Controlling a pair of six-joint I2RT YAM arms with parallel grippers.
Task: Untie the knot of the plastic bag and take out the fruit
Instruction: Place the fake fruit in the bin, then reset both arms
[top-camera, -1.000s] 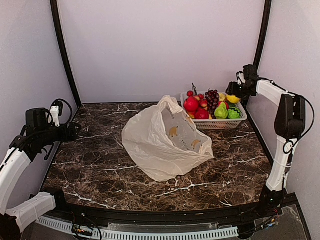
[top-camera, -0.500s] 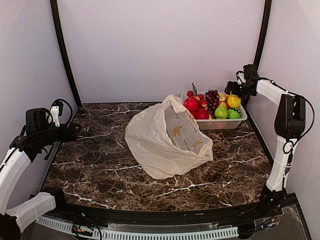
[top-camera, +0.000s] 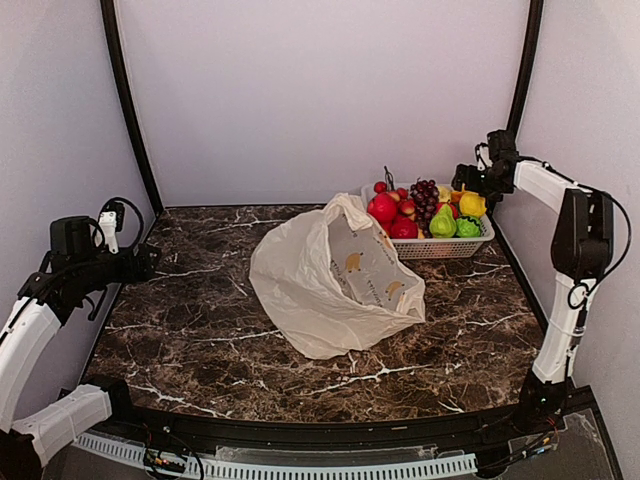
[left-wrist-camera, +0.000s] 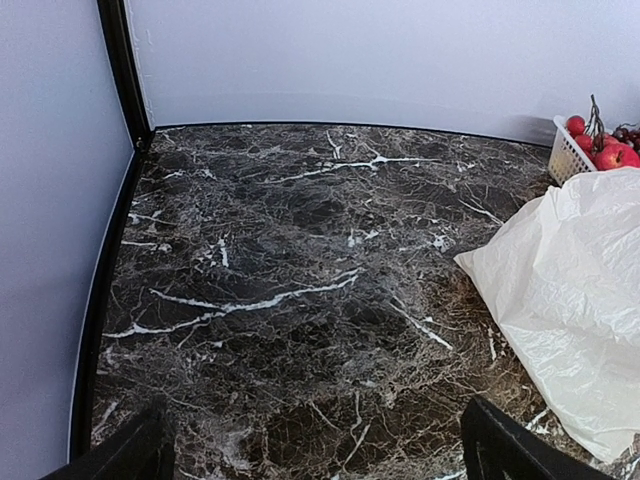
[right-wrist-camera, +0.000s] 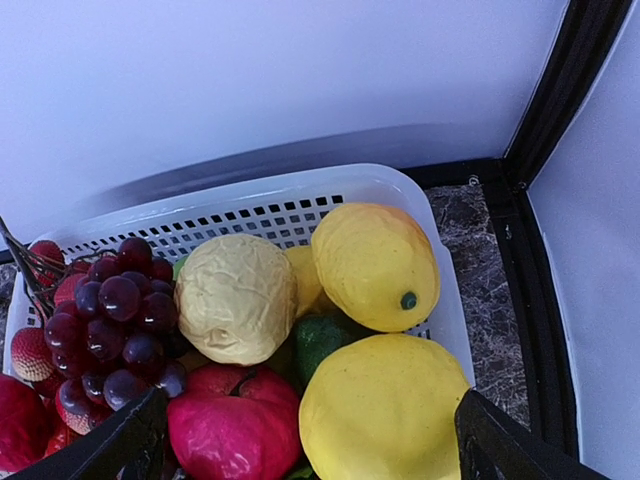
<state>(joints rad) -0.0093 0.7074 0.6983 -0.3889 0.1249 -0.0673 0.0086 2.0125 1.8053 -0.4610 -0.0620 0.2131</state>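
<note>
The cream plastic bag (top-camera: 335, 285) lies slumped in the middle of the marble table, its top leaning on the white basket (top-camera: 440, 248); its edge (left-wrist-camera: 580, 300) shows in the left wrist view. No knot shows on it. Fruit (top-camera: 425, 210) fills the basket: purple grapes (right-wrist-camera: 115, 320), a lemon (right-wrist-camera: 375, 265), a large yellow fruit (right-wrist-camera: 385, 410), a red one (right-wrist-camera: 235, 430). My right gripper (top-camera: 462, 180) (right-wrist-camera: 312, 445) hovers open just above the yellow fruit, holding nothing. My left gripper (top-camera: 150, 262) (left-wrist-camera: 320, 460) stands open over bare marble at the far left.
A cream wrinkled ball (right-wrist-camera: 235, 297) and a green piece (right-wrist-camera: 320, 340) also lie in the basket. Black frame posts (top-camera: 125, 100) and pale walls close in the table on three sides; the basket stands in the back right corner.
My right gripper's jaws have spread wider above the basket, and the yellow fruit under it has settled among the others. The bag has shifted slightly. The left arm has not moved.
</note>
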